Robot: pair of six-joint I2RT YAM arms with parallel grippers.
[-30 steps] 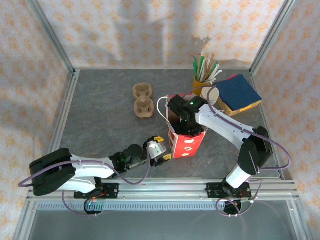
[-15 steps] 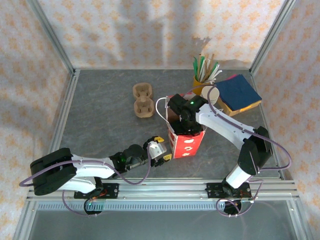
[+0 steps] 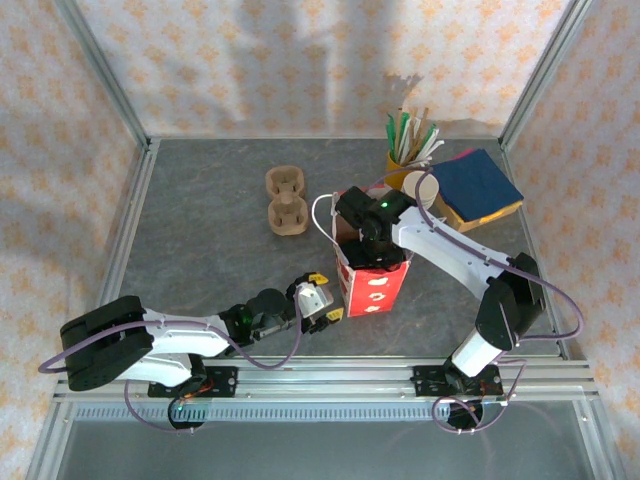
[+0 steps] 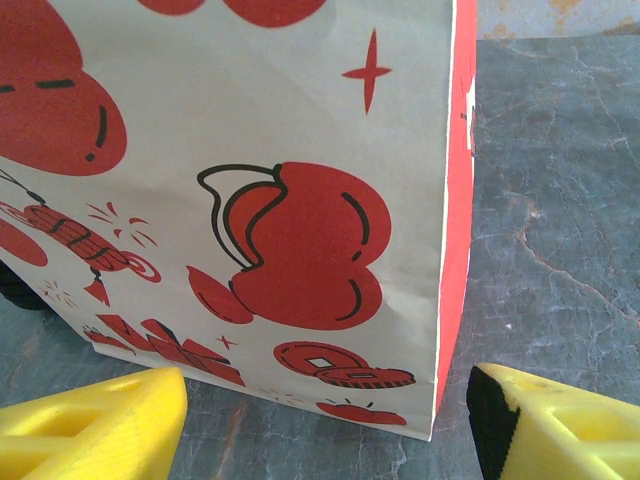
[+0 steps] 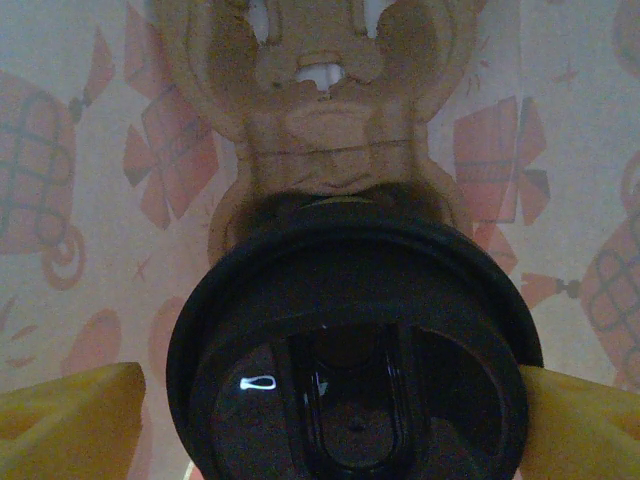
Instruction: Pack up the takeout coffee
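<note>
The takeout coffee (image 5: pixel 350 360) shows its round black lid from above, seated in a brown pulp carrier (image 5: pixel 330 130) inside the red-and-white paper bag (image 3: pixel 375 285). My right gripper (image 5: pixel 330 400) reaches down into the bag's mouth (image 3: pixel 368 240) and stands open around the lid. Its left finger (image 5: pixel 80 420) is a small gap away, and its right finger (image 5: pixel 580 430) is at the rim. My left gripper (image 4: pixel 328 400) is open and held above the table, facing the bag's printed side (image 4: pixel 250 200) near its bottom corner. Nothing is between its yellow fingers (image 4: pixel 100 430).
A second pulp carrier (image 3: pixel 286 201) lies on the table behind and left of the bag. A yellow cup of stir sticks (image 3: pixel 405 160), a cream cup (image 3: pixel 422 187) and a blue and yellow stack (image 3: pixel 478 186) crowd the back right corner. Metal frame posts border the table.
The right wrist has shifted very slightly leftward over the bag. The left arm and the bag have not moved.
</note>
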